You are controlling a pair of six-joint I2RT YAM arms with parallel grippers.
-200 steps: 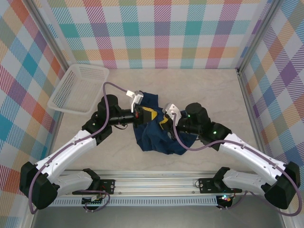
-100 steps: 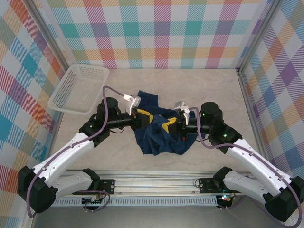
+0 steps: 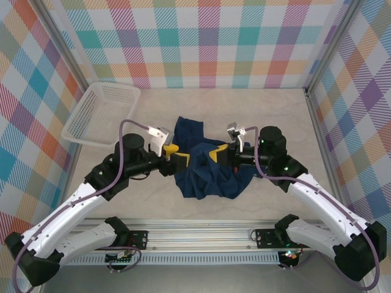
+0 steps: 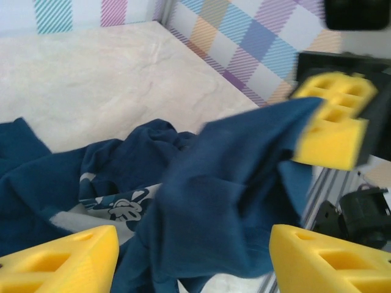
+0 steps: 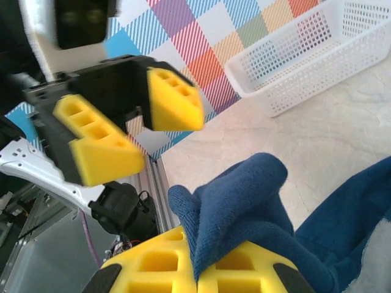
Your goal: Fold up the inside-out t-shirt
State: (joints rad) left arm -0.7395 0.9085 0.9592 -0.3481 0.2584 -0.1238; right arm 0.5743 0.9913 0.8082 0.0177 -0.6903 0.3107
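Progress check: not much folding done as far as I can see. The t-shirt [image 3: 204, 177] is a rumpled navy heap on the tabletop [image 3: 263, 110], sitting right between the two sets of fingers. The right fingers [image 5: 160, 268] are clamped on a bunched edge of the cloth, holding it up a bit off the pile. The left fingers [image 4: 64, 256] stand wide apart with nothing in them, just short of the fabric, the raised flap straight ahead of them. A pale print [image 4: 125, 207] shows in the folds just beyond the left fingers, though that shot is blurry, so don't quote me on what it is. No flat spread, no clean crease, sleeves lost in the heap. Pretty much everything is left: spread it flat, then fold. The basket [image 3: 101, 113] sits well off behind the left fingers.
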